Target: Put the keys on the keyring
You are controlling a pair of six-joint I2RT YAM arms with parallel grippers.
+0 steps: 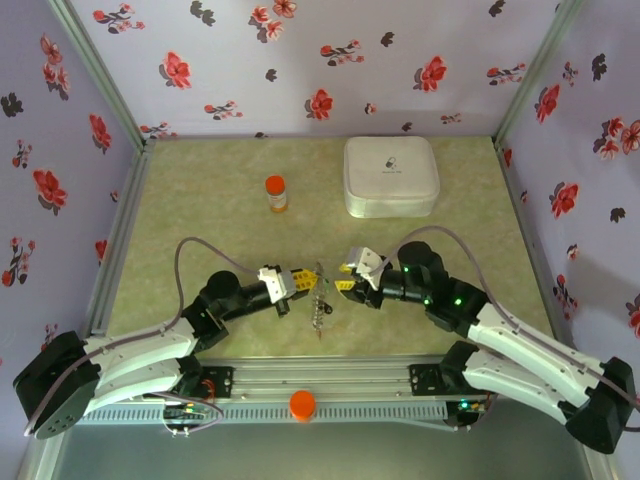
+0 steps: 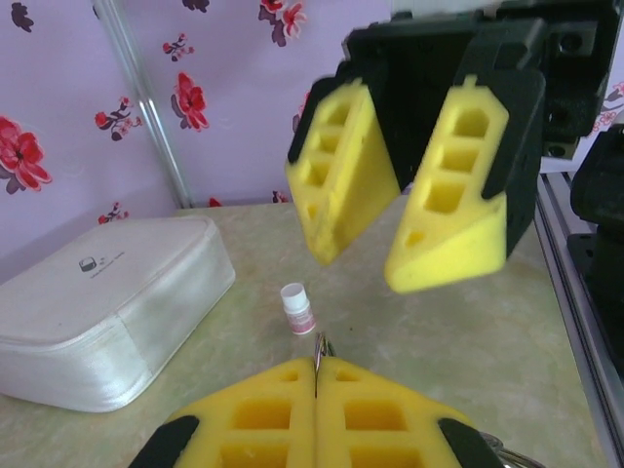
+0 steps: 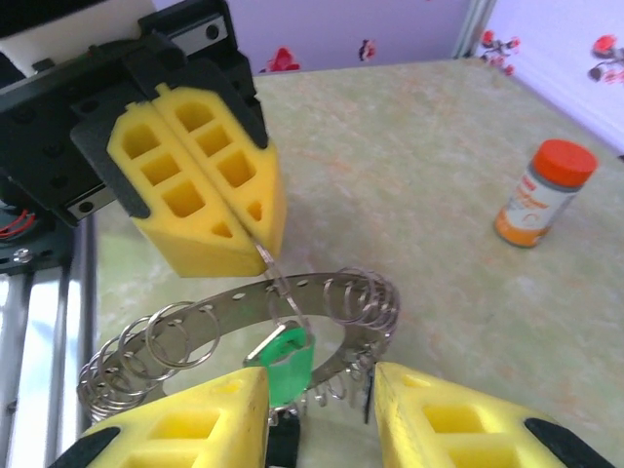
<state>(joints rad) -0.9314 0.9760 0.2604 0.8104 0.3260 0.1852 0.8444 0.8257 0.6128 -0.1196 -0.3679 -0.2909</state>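
The keyring is a grey metal band with holes, carrying several small wire loops, and it hangs between the two grippers. My left gripper is shut on one thin wire loop of it, seen edge-on between the pads. In the right wrist view that loop runs down to a green key, and a black key hangs lower. My right gripper is open just short of the green key, which touches neither finger. The left gripper faces the right gripper above the table's front.
A white rounded-square case lies at the back right. An orange bottle stands at the back centre. A small white-capped bottle stands on the table beyond the left gripper's fingertips. An orange knob sits on the front rail.
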